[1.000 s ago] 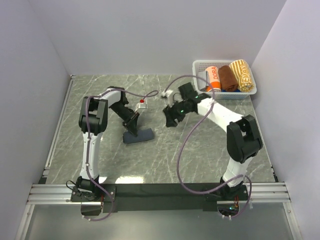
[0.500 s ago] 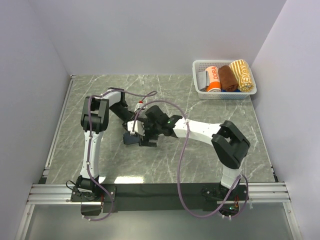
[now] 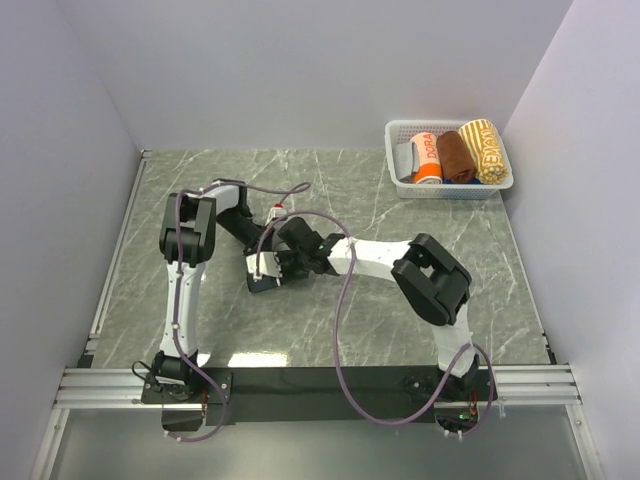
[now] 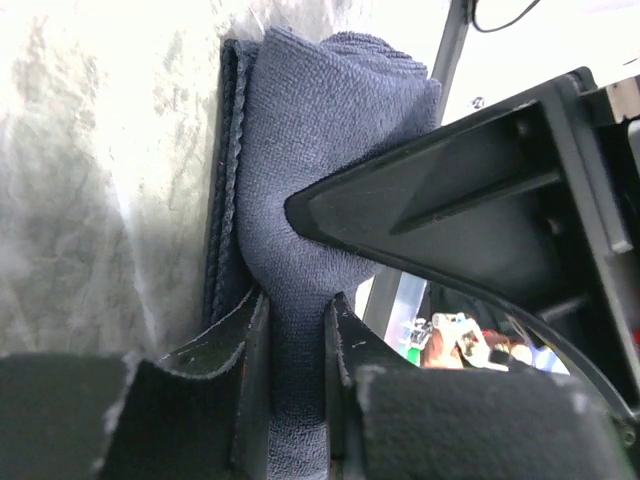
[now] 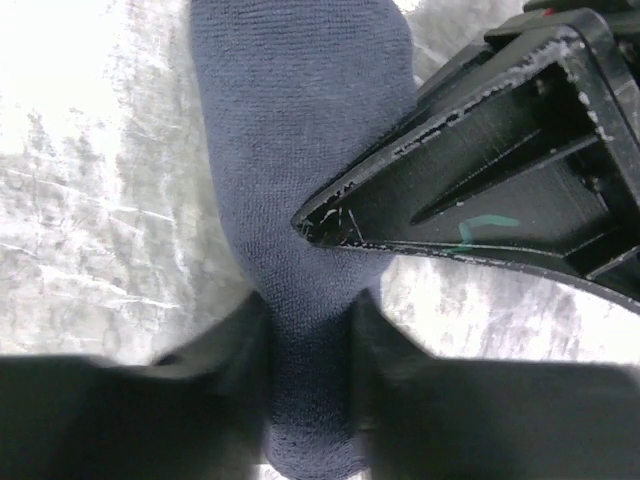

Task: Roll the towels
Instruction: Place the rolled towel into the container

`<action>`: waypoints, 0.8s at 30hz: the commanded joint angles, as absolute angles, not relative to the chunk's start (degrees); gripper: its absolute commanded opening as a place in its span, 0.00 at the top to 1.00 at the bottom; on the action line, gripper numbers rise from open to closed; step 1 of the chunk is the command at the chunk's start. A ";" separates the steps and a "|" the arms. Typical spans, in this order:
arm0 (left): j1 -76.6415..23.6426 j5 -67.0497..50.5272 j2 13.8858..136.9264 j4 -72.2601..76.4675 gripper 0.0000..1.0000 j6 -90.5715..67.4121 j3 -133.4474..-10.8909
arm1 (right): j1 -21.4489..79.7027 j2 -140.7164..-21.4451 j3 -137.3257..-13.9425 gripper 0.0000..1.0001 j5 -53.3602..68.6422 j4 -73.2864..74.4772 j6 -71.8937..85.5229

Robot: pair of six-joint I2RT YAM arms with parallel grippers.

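The dark navy towel (image 3: pixel 262 286) lies folded into a thick bundle on the marble table, mostly hidden under both grippers in the top view. My left gripper (image 3: pixel 257 263) is shut on it. In the left wrist view its fingers (image 4: pixel 245 330) pinch a fold of the towel (image 4: pixel 320 130). My right gripper (image 3: pixel 283 266) reaches in from the right and is shut on the same bundle. In the right wrist view the towel (image 5: pixel 300 120) narrows between that gripper's blurred fingers (image 5: pixel 235 340). Each wrist view shows the other gripper's black finger lying against the cloth.
A white lattice basket (image 3: pixel 455 190) at the back right holds rolled towels in orange, brown and yellow. The two arms cross closely over the table's middle left, with cables looping above them. White walls stand on three sides.
My right arm swung left from over the middle of the table to the towel, opened wide on the way, then shut on the cloth. The left gripper kept its hold and barely moved.
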State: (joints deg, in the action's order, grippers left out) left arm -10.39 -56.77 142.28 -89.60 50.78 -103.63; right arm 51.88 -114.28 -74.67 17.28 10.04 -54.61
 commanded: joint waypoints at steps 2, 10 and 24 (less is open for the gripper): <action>-10.03 -50.44 140.38 -76.04 0.70 56.52 -98.79 | 52.38 -116.81 -78.40 1.00 19.60 21.78 -54.93; -0.18 -57.56 124.91 -64.88 0.44 41.62 -94.84 | 46.00 -119.09 -88.14 1.00 28.72 41.89 -41.16; 3.52 -53.01 104.77 -44.91 0.01 17.93 -91.93 | 17.68 -121.21 -106.95 1.00 52.04 40.52 -1.06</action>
